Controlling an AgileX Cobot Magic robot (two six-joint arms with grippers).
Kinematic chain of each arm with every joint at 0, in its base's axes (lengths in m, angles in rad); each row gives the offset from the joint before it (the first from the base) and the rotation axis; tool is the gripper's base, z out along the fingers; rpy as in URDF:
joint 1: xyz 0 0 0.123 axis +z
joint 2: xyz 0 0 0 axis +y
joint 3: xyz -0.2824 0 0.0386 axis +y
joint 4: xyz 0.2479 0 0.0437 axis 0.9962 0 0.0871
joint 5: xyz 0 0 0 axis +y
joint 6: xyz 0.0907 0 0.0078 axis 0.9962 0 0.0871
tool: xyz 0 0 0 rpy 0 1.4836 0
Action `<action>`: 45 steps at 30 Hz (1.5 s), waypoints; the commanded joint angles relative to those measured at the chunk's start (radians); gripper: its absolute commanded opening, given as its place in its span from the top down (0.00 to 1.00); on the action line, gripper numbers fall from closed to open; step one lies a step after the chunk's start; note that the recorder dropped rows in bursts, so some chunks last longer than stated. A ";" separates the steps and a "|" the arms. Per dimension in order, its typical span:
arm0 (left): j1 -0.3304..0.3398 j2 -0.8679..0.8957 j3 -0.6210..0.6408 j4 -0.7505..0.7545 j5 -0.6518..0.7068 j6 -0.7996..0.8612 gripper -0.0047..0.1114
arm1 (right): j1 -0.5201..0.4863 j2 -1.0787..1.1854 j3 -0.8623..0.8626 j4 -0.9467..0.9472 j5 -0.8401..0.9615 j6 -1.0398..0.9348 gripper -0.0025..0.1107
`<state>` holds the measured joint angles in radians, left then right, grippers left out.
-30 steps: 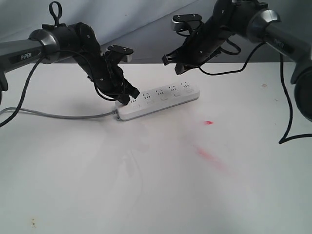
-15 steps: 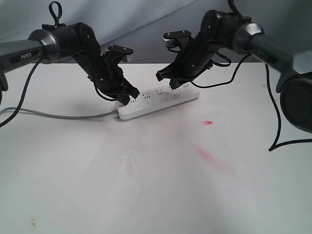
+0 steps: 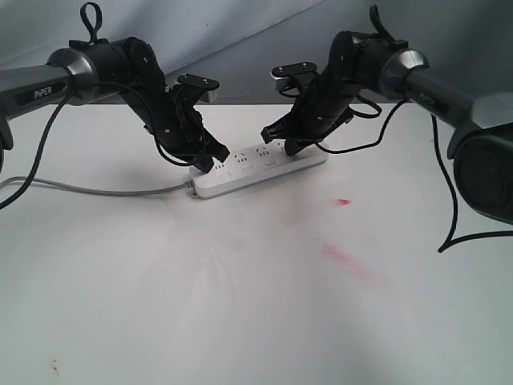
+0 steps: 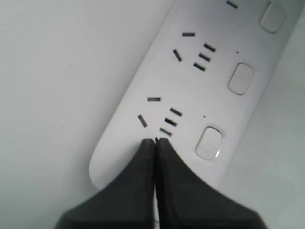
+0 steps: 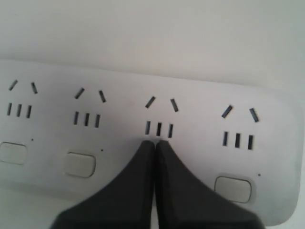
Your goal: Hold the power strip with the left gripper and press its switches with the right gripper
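Touches power strip (image 3: 248,178) near grey cord (image 3: 96,190) with left gripper (image 3: 215,164), jaws pressed together. Hides one of the switches (image 5: 80,164) under right gripper (image 5: 155,141), jaws likewise together. Red smears (image 3: 343,255) on table (image 3: 240,305) nearby.

**Left arm** (image 3: 88,68): grey tube lettered PIPER, enters from left edge, elbow bent, black wrist angled down toward centre.
**Left gripper** (image 3: 215,161): fingers (image 4: 136,183) pressed together, no gap between, tips pointing down.
**Right arm** (image 3: 425,76): silver-grey tube, enters from right edge, black wrist angled down and leftward.
**Right gripper** (image 3: 282,147): likewise closed, tip against tip, pointing down.
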<state>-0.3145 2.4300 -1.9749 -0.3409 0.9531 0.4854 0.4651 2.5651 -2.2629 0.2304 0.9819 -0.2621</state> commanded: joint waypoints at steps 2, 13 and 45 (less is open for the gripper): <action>-0.005 0.038 0.015 0.036 0.045 -0.006 0.96 | 0.002 0.061 0.010 -0.022 0.066 0.003 0.98; -0.005 0.038 0.015 0.036 0.045 -0.006 0.96 | 0.004 0.099 0.162 -0.027 0.045 0.005 0.98; -0.005 0.038 0.015 0.036 0.039 -0.006 0.96 | 0.003 -0.250 0.260 0.007 -0.152 -0.037 0.98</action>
<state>-0.3145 2.4300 -1.9749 -0.3409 0.9511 0.4854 0.4673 2.3140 -2.0046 0.2074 0.8277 -0.2668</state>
